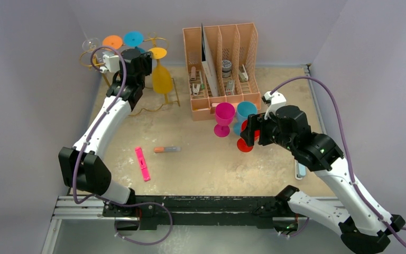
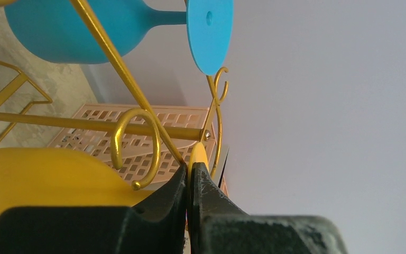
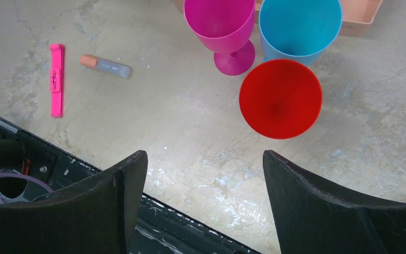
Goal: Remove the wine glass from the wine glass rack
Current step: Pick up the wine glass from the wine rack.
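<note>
Left hand (image 2: 189,170) pinches foot rim of yellow wine glass (image 1: 162,79), hanging bowl-down on gold wine glass rack (image 2: 58,121) at far left corner of worktop (image 1: 201,169). Blue hanging glass (image 2: 74,32) beside it. Right hand (image 3: 205,159), fingers (image 3: 116,201) spread, hovers by red glass (image 3: 280,99); pink glass (image 3: 221,24), blue upright glass (image 3: 298,26) stand just beyond, before peach organiser (image 1: 219,37).

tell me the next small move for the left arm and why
Probably slide the yellow wine glass slowly out along the rail of the wine glass rack. The left end effector looks shut on the edge of its foot, yet the glass hangs inverted in the gold wires, so lifting straight up would likely snag.
</note>
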Available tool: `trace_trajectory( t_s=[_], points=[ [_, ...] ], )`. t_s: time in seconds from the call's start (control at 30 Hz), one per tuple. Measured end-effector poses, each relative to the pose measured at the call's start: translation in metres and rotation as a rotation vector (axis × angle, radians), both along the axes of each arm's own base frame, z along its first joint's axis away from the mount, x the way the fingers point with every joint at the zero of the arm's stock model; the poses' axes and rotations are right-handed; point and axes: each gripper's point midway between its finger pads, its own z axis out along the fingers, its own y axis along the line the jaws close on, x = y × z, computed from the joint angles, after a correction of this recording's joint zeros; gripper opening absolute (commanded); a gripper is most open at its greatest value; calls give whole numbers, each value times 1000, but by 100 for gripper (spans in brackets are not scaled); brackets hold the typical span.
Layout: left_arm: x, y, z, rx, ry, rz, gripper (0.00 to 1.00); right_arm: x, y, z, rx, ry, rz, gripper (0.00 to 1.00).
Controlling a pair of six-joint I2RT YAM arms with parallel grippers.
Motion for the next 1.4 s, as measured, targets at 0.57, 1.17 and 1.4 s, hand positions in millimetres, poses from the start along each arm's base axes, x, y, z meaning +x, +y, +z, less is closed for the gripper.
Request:
trace_trajectory(
  t_s=[0.57, 1.17, 1.4],
  points=[
    [-8, -4, -3, -101, -3, -17, 0, 1, 1, -2, -5, 6, -1, 84],
    [-12, 0, 11, -55, -44, -33, 0, 7, -5, -1, -6, -3, -59, 84],
    [-13, 0, 18, -63, -79, -34, 0, 7, -6, -1, -4, -2, -67, 84]
  ],
)
